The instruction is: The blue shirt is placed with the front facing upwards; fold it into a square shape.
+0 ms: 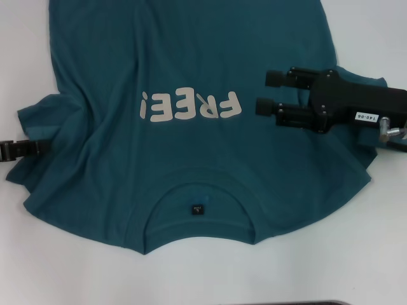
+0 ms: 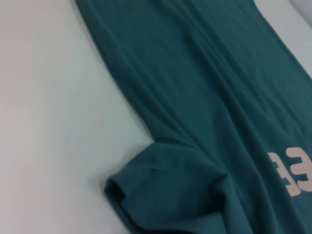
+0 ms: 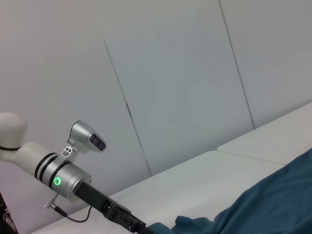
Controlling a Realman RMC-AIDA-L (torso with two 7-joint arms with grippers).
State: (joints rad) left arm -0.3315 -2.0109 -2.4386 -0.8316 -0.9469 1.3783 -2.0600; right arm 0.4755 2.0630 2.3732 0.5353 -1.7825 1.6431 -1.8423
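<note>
— How many shirts are out?
— One blue shirt (image 1: 191, 146), with one neck label (image 1: 197, 209) at about six o'clock of the lettering (image 1: 191, 105).
— And grippers?
— Two: the right gripper (image 1: 264, 93) at three o'clock, showing two fingers (image 1: 275, 77), and the left gripper (image 1: 16, 150) at nine o'clock.
— Tables?
— One white table (image 1: 356, 254).
</note>
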